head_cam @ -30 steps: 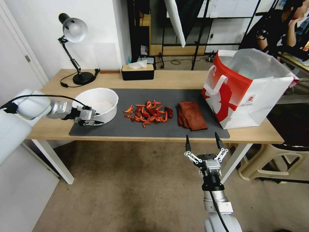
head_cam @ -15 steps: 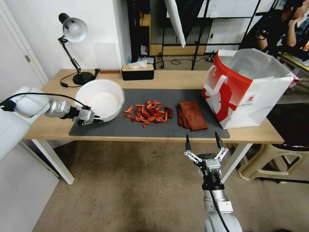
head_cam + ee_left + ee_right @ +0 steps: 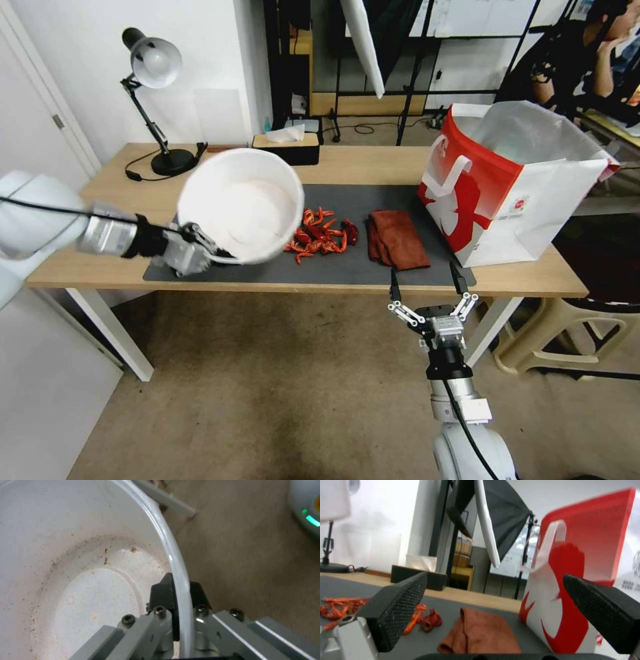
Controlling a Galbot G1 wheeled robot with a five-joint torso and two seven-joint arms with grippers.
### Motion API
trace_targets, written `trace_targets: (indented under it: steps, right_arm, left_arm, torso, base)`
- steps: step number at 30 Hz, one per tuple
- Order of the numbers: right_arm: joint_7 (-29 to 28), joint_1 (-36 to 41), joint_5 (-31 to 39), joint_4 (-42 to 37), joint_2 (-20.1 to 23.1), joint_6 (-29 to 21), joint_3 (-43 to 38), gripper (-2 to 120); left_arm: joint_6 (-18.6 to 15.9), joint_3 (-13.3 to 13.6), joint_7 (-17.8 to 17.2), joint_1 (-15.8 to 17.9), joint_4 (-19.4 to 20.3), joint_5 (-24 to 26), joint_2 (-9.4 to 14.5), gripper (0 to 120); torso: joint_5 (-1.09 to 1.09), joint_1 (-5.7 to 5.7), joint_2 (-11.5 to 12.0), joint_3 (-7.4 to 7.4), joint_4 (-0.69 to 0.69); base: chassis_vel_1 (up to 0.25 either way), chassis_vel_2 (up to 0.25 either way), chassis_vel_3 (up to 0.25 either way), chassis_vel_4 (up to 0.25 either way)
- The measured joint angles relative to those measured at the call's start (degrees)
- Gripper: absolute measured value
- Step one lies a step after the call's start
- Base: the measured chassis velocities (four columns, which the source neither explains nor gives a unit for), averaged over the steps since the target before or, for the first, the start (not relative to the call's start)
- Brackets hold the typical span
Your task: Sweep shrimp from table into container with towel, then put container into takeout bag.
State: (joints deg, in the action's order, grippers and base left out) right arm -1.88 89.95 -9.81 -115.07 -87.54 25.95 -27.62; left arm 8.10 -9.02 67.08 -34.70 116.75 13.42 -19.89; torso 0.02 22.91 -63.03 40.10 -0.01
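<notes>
Head view: left gripper (image 3: 212, 251) clenched on the rim of the bowl (image 3: 241, 203), which is off the table (image 3: 360, 165) and tilted — its mouth faces the camera, above the mat's (image 3: 347, 267) left end and near edge. The bowl hides the left part of the shrimp (image 3: 321, 238); the rest lie in a pile at the mat's middle. Towel (image 3: 397, 239) folded flat, just right of the shrimp, apart from them. Bag (image 3: 513, 180) upright and open at the table's right end, one corner on the mat. Right gripper (image 3: 427, 283) at the table's near edge, in front of the towel, fingers spread wide, holding nothing. Lamp (image 3: 152, 67) at the far left corner; tissue box (image 3: 293, 148) at the far edge.

Left wrist view: black fingers (image 3: 163, 593) pinch the bowl's rim, one inside, one outside. Bowl interior (image 3: 66, 567) shows faint orange specks; no shrimp in it.

Right wrist view: the two textured pads (image 3: 400, 610) stand well apart — released. Between them the towel (image 3: 480, 632) on the mat, shrimp (image 3: 340, 607) to one side, bag (image 3: 586, 580) to the other.
</notes>
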Motion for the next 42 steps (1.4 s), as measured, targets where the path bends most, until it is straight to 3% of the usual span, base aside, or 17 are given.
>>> trace_targets:
  steps: [5, 7, 10, 11, 13, 14, 18, 21, 32, 42]
  right_arm:
    - [-0.01, -1.16, 1.17, 0.46, 1.34, -1.84, -0.53, 100]
    - [-0.08, -1.99, 1.81, 0.87, 3.04, -3.07, -0.47, 100]
    - [-0.11, -2.25, 2.16, 0.9, 3.78, -3.71, -0.34, 100]
    - [-0.12, -2.07, 2.47, 0.66, 4.36, -4.2, -0.39, 100]
    - [-0.13, -1.86, 2.6, 0.35, 4.41, -4.35, -0.45, 100]
    - [-0.13, -1.34, 2.81, -0.3, 4.45, -4.71, -0.58, 100]
    - [0.14, -0.56, 2.92, -1.57, 4.0, -5.54, -0.22, 100]
    - [0.66, 0.22, 2.93, -2.26, 3.5, -5.67, 0.03, 100]
    - [0.97, 2.67, 3.09, -4.42, 2.75, -4.99, -0.54, 100]
    - [0.96, 1.89, 4.38, -5.43, 3.5, -5.67, -0.48, 100]
  left_arm:
    - [0.63, -0.15, 1.51, -3.63, 5.79, 1.12, -0.01, 0]
    - [1.13, 0.2, 2.42, -7.85, 9.09, 0.01, 0.18, 0]
    - [1.76, 0.99, 2.95, -9.94, 9.88, -1.35, 0.23, 0]
    - [2.93, 2.92, 3.75, -12.13, 10.1, -3.37, -0.17, 0]
    - [3.45, 3.88, 4.0, -13.03, 10.06, -4.34, -0.56, 0]
    - [4.28, 5.28, 4.37, -14.86, 9.53, -6.22, -1.56, 0]
    - [6.0, 6.68, 4.86, -17.7, 6.34, -10.13, -3.53, 0]
    - [7.27, 7.26, 5.47, -18.51, 3.18, -12.43, -5.26, 0]
    - [9.61, 9.92, 5.41, -16.99, -6.12, -14.65, -10.58, 0]
    - [9.94, 11.47, 5.19, -16.4, -10.73, -15.31, -12.28, 0]
  torso:
    - [0.0, 0.0, 0.0, 0.0, 0.0]
    - [0.0, 0.0, 0.0, 0.0, 0.01]
    - [0.0, 0.0, 0.0, 0.0, 0.02]
    - [0.0, 0.0, 0.0, 0.0, 0.04]
    - [0.0, 0.0, 0.0, 0.0, 0.01]
    - [-0.01, 0.0, 0.0, 0.01, 0.0]
    - [0.0, 0.0, 0.0, 0.0, 0.01]
    - [-0.02, 0.0, 0.0, 0.01, 0.02]
    - [-0.02, 0.01, 0.01, 0.0, 0.0]
    - [-0.02, 0.01, 0.01, 0.01, 0.02]
  base:
    - [0.0, 0.0, 0.0, 0.0]
    - [0.0, 0.0, 0.0, 0.0]
    - [0.0, 0.0, 0.0, 0.0]
    - [0.0, 0.0, 0.0, 0.0]
    - [0.0, 0.0, 0.0, 0.0]
    - [0.0, 0.0, 0.0, 0.0]
    - [0.0, 0.0, 0.0, 0.0]
    - [0.0, 0.0, 0.0, 0.0]
    - [0.0, 0.0, 0.0, 0.0]
    - [0.0, 0.0, 0.0, 0.0]
